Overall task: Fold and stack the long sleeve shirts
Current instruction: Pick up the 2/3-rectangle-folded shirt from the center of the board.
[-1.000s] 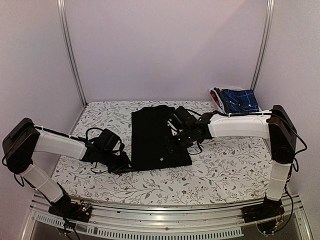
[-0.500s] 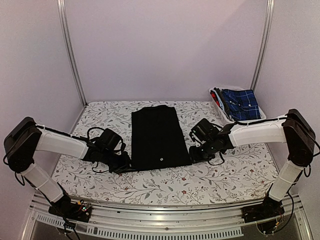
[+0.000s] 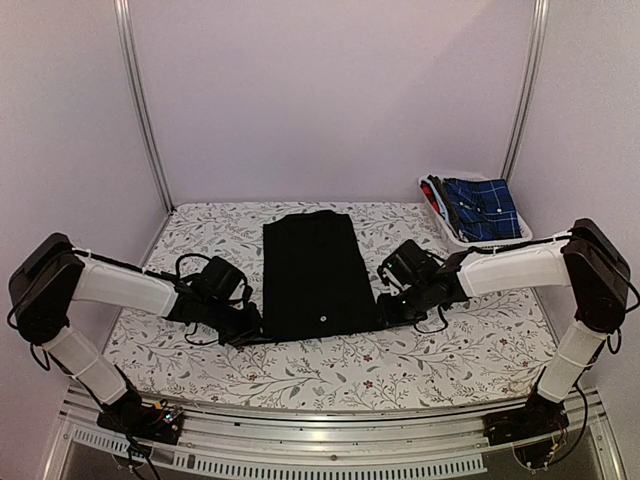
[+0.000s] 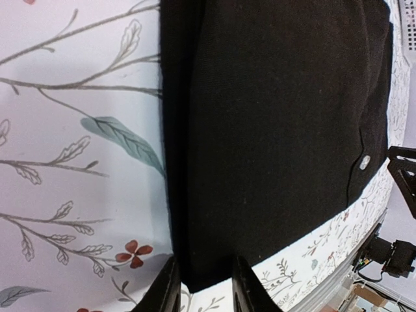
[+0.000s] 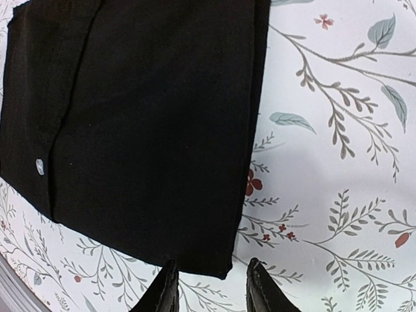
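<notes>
Wrist views: left gripper (image 4: 205,286) and right gripper (image 5: 208,286), narrowly parted, are set astride corners of the shirt (image 3: 315,275); top layers alone might be caught.

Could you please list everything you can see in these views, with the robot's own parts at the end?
black shirt: one, black, folded lengthwise, mid-table.
button: one, pale, near the shirt's near edge.
basket: one, white, table's far right corner.
plaid cloth: one, blue, in the basket.
red item: one, red, basket's left side; unclear what.
tablecloth: one, white floral, covering the table.
left gripper: one, black, at the shirt's near left corner.
right gripper: one, black, at its near right corner.
</notes>
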`<action>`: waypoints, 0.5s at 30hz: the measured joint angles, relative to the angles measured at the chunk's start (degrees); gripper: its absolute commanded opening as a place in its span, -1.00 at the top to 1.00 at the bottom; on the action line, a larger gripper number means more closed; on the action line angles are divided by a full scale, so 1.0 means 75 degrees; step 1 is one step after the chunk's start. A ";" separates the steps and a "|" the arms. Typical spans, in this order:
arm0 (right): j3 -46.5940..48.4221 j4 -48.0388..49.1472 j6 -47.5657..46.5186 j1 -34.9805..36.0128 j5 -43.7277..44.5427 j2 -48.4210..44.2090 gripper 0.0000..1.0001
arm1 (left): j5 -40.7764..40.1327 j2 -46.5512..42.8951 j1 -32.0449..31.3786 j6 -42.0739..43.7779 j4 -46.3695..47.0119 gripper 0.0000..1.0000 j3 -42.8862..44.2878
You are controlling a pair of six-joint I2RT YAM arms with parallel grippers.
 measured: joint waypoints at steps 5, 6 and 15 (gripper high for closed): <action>-0.0137 -0.0003 0.0079 0.0067 0.0009 0.0096 0.34 | 0.0000 0.0026 -0.0003 0.0026 -0.0035 0.45 0.0041; -0.0137 0.0003 0.0099 0.0102 0.0009 0.0157 0.34 | 0.0000 0.0029 -0.0003 0.0026 -0.0035 0.46 0.0041; -0.0143 0.0017 0.0172 0.0219 0.0009 0.0350 0.34 | 0.0000 0.0029 -0.0003 0.0023 -0.0035 0.48 0.0041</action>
